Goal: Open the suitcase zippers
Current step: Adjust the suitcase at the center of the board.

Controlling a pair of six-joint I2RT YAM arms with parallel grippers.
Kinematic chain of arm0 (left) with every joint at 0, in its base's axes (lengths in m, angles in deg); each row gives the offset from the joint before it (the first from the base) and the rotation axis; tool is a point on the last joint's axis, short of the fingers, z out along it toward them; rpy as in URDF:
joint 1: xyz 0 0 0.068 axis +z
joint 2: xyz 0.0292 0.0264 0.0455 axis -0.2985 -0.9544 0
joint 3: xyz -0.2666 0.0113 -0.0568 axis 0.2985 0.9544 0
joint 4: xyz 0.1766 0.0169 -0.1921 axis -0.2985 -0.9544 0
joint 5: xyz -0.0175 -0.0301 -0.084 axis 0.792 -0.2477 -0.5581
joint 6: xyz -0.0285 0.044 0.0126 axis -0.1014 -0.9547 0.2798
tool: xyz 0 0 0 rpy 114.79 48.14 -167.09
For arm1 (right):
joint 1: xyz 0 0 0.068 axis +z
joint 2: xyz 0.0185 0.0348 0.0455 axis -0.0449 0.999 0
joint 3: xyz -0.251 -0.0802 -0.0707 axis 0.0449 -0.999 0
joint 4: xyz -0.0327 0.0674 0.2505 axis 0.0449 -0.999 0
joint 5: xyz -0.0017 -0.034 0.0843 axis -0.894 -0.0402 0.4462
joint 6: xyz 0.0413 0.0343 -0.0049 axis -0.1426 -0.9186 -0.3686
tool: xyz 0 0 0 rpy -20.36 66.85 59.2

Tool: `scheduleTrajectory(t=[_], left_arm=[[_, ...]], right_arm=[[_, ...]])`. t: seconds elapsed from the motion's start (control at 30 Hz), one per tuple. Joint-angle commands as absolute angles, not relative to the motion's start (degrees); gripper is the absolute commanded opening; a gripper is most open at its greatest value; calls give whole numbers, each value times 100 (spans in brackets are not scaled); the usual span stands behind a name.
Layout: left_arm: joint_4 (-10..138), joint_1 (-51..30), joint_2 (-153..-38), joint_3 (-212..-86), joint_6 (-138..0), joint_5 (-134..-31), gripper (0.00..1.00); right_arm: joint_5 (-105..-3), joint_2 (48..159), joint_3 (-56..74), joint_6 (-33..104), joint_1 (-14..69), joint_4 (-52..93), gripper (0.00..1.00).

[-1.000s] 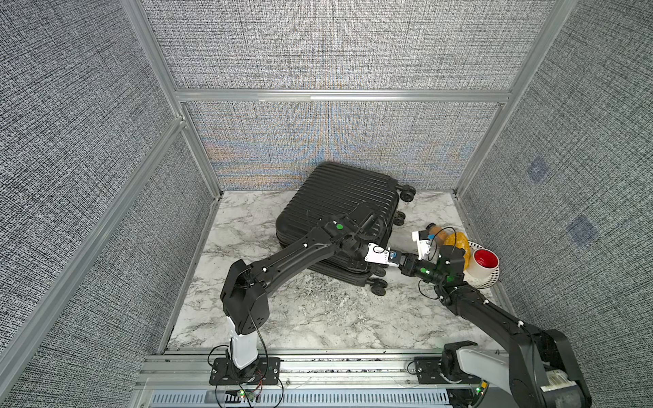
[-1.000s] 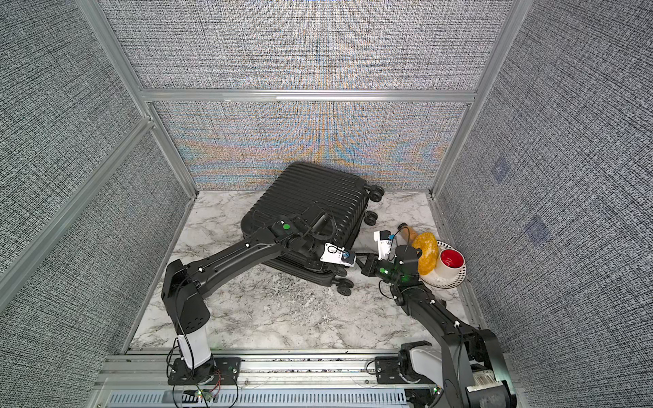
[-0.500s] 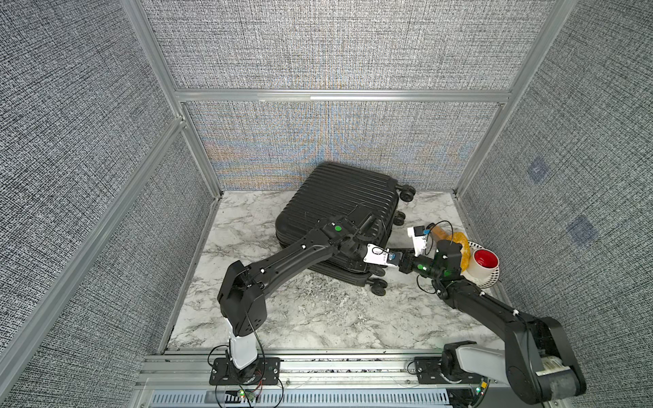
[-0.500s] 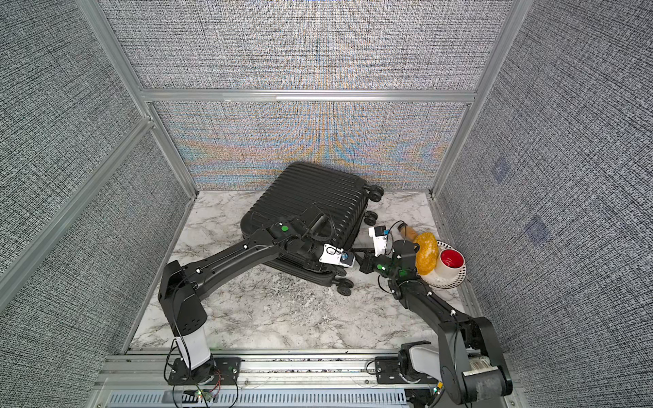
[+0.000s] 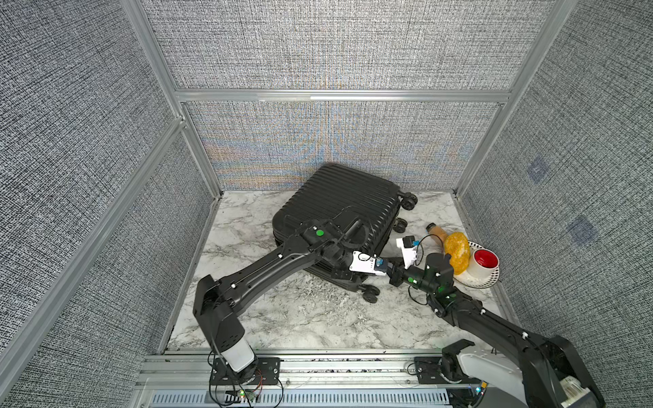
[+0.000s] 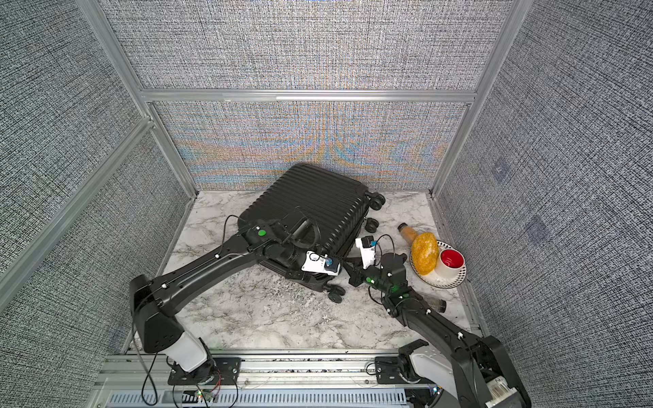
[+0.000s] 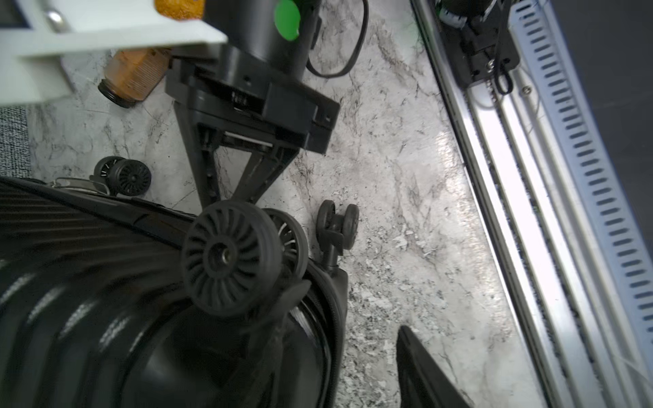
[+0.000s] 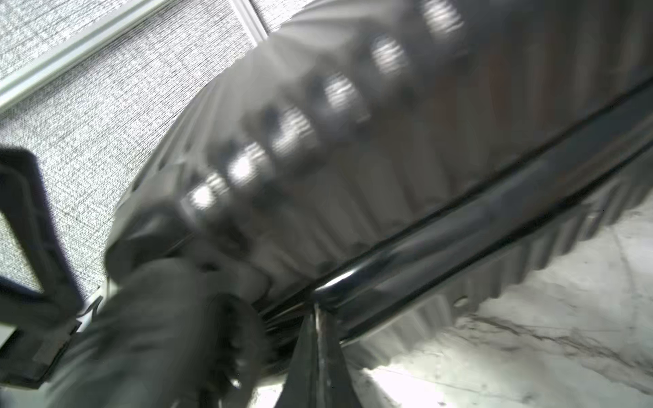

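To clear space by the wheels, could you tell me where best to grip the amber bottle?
I'd take the amber bottle by its mid-body, from above, closing across its width: it lies on its side, cap toward the suitcase.

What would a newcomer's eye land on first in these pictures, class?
The black ribbed suitcase lying flat at the back of the marble table. At its near wheeled corner the left claw and right claw converge. At the table's right edge, a yellow lump and red-lined cup sit on a white plate.
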State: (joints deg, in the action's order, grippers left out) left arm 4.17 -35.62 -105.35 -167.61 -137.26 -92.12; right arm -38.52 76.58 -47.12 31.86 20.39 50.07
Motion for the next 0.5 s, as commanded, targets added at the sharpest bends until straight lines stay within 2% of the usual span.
scheduleTrajectory(t=[0.0, 0.1, 0.2, 0.33, 0.47], left_arm=[[879, -3539, -9956, -16396, -13039, -9762, 57], [1886, -3537, -9193, -15741, -12211, -9799, 60], [3079, -3528, -8516, -14956, -11081, -9417, 67], [4359, -3528, -7977, -13978, -9765, -8359, 75], [4679, -3528, -8053, -13760, -9171, -7393, 79]], right_arm=[[-4228, 7472, -4873, 2922, 2422, 5121, 0], [-4433, 7300, -5095, 2753, 2785, 5237, 0], [-4616, 7199, -5296, 2676, 3129, 5292, 0], [-4638, 7147, -5571, 2570, 3351, 5539, 0], [-4725, 7124, -5664, 2461, 3436, 5626, 0]])
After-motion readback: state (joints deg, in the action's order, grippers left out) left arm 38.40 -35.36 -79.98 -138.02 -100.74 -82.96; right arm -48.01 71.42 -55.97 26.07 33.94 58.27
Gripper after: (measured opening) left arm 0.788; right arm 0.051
